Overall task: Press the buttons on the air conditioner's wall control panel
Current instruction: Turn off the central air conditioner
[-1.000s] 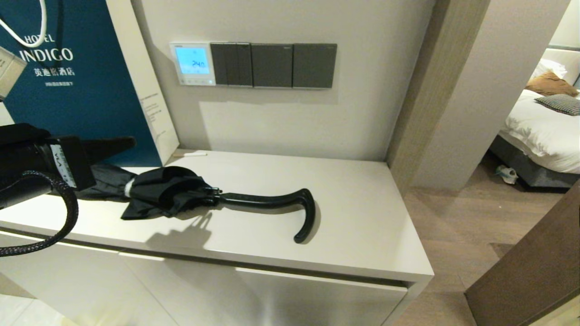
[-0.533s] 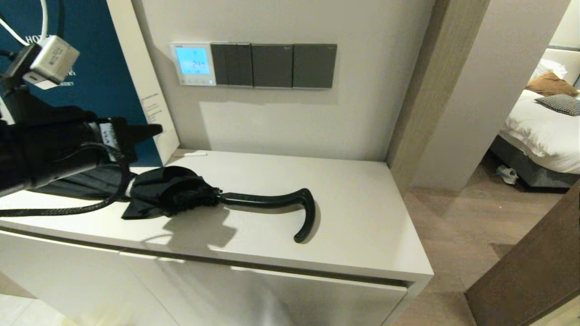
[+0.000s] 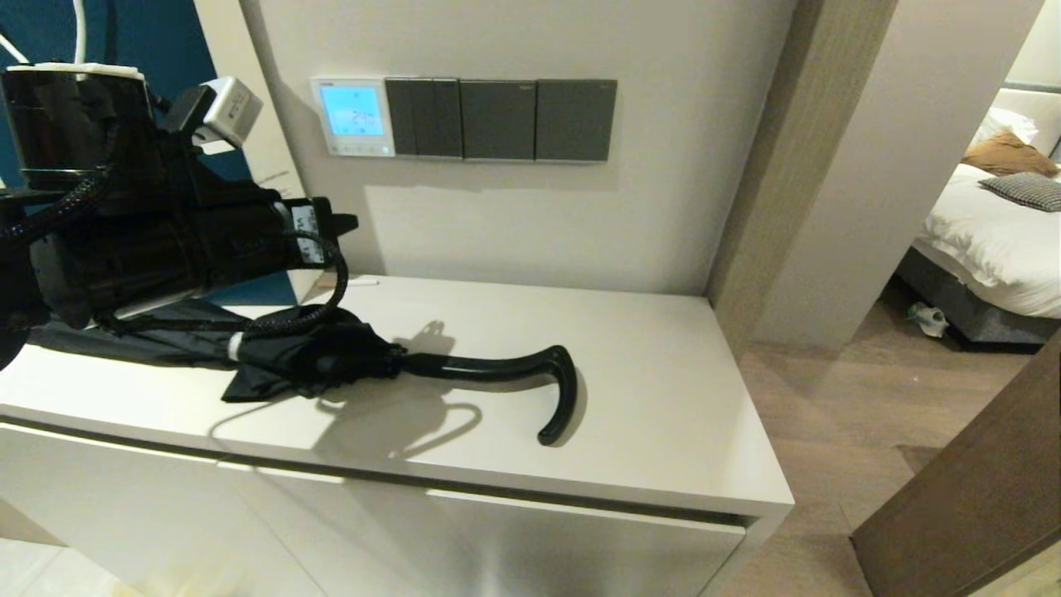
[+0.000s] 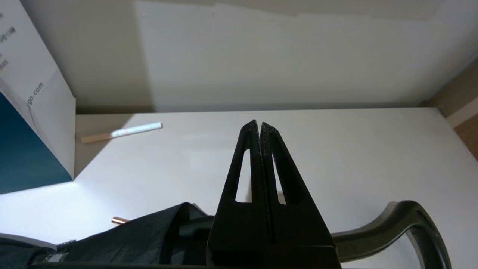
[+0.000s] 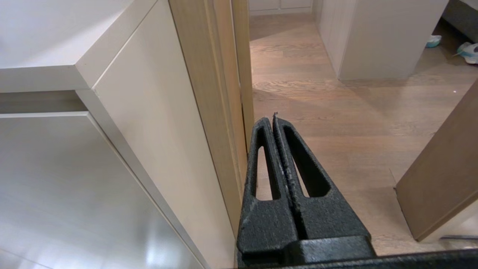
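The white wall control panel (image 3: 353,117) hangs on the wall above the cabinet, its screen lit light blue with digits. A row of tiny pale buttons (image 3: 358,150) runs along its lower edge. My left gripper (image 3: 350,222) is shut and empty, low over the cabinet top, below the panel and slightly left of it, apart from the wall. In the left wrist view the shut gripper (image 4: 257,125) points over the cabinet top toward the wall; the panel is out of that view. My right gripper (image 5: 273,118) is shut and empty, parked low beside the cabinet's right side.
Three dark grey switch plates (image 3: 504,119) sit right of the panel. A folded black umbrella (image 3: 390,358) with a curved handle lies on the white cabinet top (image 3: 663,398). A blue hotel bag (image 3: 249,166) stands at the left. A white stick (image 4: 121,132) lies by the wall.
My left arm has sunk slightly and swung right, from the far left edge over the umbrella toward the wall below the panel. The panel stays lit.
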`<state>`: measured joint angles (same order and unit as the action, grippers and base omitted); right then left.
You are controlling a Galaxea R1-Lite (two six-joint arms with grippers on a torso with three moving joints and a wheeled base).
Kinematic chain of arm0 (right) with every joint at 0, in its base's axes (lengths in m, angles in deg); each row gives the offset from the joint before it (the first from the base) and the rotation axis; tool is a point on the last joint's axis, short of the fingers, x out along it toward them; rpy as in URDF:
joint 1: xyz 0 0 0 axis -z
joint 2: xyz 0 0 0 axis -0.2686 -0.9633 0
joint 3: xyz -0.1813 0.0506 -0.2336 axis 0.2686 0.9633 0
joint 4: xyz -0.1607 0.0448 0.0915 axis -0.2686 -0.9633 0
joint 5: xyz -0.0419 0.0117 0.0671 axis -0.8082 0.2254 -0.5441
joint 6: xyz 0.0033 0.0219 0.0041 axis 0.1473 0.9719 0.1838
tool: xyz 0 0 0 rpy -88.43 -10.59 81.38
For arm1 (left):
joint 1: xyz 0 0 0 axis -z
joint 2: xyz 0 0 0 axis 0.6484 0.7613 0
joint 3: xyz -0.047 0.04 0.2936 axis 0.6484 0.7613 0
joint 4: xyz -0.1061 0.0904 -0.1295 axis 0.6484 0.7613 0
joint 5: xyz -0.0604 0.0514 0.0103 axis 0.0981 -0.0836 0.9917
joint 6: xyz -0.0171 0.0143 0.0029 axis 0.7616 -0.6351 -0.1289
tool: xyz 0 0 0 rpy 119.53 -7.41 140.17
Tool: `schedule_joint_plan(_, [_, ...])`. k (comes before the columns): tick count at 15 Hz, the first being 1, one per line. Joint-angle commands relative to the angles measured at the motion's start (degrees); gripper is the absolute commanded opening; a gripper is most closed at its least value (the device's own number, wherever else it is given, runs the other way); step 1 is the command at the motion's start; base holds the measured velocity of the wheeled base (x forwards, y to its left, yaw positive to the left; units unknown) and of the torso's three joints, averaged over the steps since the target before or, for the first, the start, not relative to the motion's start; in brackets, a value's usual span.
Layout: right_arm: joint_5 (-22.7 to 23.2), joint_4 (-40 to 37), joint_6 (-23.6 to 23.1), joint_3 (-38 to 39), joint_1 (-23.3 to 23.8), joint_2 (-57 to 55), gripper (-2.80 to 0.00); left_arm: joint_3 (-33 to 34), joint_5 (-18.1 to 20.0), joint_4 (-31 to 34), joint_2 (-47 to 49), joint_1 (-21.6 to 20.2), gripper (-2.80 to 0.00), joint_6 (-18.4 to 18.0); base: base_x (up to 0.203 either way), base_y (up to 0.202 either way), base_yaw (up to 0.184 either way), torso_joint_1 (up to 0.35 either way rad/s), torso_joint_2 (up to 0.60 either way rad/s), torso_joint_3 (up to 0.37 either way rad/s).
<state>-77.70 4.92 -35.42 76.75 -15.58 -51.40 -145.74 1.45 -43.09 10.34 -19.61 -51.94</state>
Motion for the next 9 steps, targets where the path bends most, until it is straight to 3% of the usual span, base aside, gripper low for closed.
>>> schedule_joint_plan(1, [0.00, 0.00, -0.02, 0.09, 0.00, -0.08, -2.80, -1.07, -0.54, -0.13, 1.29, 0.02, -2.80, 0.11, 0.000, 0.000, 0.000, 0.000, 0.00, 0.000])
schedule_joint_plan(4, [0.00, 0.00, -0.02, 0.09, 0.00, -0.08, -2.80, -7.45, -2.65, -0.20, 7.87, 0.02, -2.80, 0.24, 0.000, 0.000, 0.000, 0.000, 0.00, 0.000])
schedule_joint_plan(9, [0.00, 0.00, -0.02, 0.09, 0.00, -0.08, -2.80, -9.29, -2.83, -0.20, 8.92, 0.02, -2.80, 0.42, 0.000, 0.000, 0.000, 0.000, 0.00, 0.000])
